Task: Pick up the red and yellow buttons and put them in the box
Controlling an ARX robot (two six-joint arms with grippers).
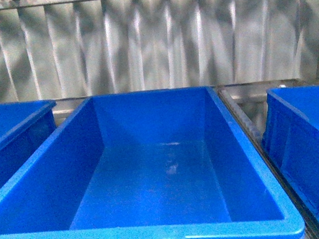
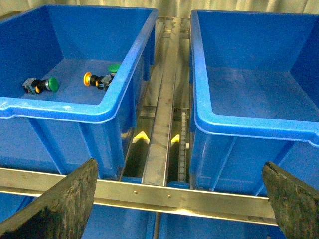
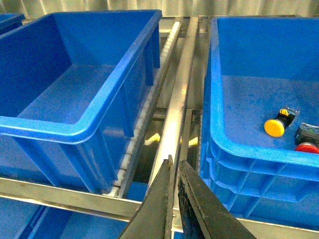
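Front view: empty blue middle box (image 1: 153, 171) fills the frame, with neither arm visible. Left wrist view: left gripper (image 2: 179, 199), jaws wide apart, holds nothing; a yellow button (image 2: 89, 78) lies in the upper-left bin (image 2: 65, 107) beside two green ones. Right wrist view: right gripper (image 3: 174, 184), jaws together, is empty; yellow (image 3: 275, 126) and red buttons (image 3: 307, 146) lie in the right bin (image 3: 249, 149). Picking seems not yet begun; next, a gripper must reach a button.

Front view: neither arm in frame. Left wrist view: left gripper (image 2: 179, 199), dark rough-surfaced fingers (image 2: 65, 201) spread wide apart, one at each side of frame, nothing between them. Right wrist view: right gripper (image 3: 175, 186), dark fingers (image 3: 158, 204) pressed nearly together, empty.
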